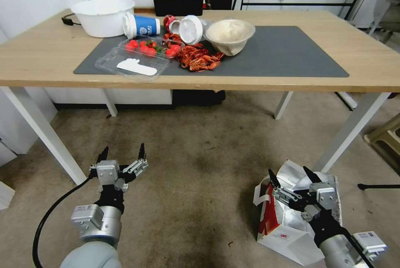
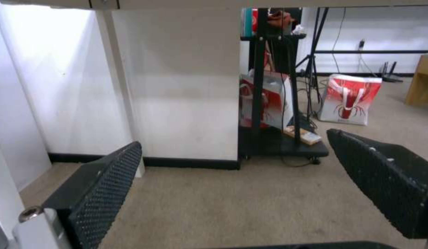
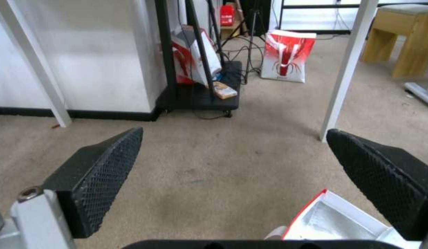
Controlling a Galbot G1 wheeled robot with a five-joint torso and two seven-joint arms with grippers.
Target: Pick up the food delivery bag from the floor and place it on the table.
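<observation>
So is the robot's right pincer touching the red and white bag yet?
Cannot tell. In the head view the open right pincer overlaps the food delivery bag; the right wrist view shows the bag's rim low between the fingers, with neither contact nor gap plain.

A broad patch of floor (image 1: 196, 168) is lying open between the left gripper (image 1: 123, 155) and the right gripper (image 1: 290, 174), both with fingers spread. The food delivery bag (image 1: 291, 218) is slumping on the floor directly under the right gripper, its foil mouth gaping upward. A white table leg (image 1: 350, 128) is standing just beyond the bag, narrowing the way up on that side. On the table (image 1: 41, 64), the right half of the dark grey mat (image 1: 291, 55) is lying bare; a paper bowl (image 1: 230, 35), crayfish (image 1: 198, 58), a tomato tray (image 1: 152, 47), a blue cup (image 1: 141, 25) and a white tub (image 1: 103, 16) are crowding the left half. The space under the tabletop is possibly passable.
</observation>
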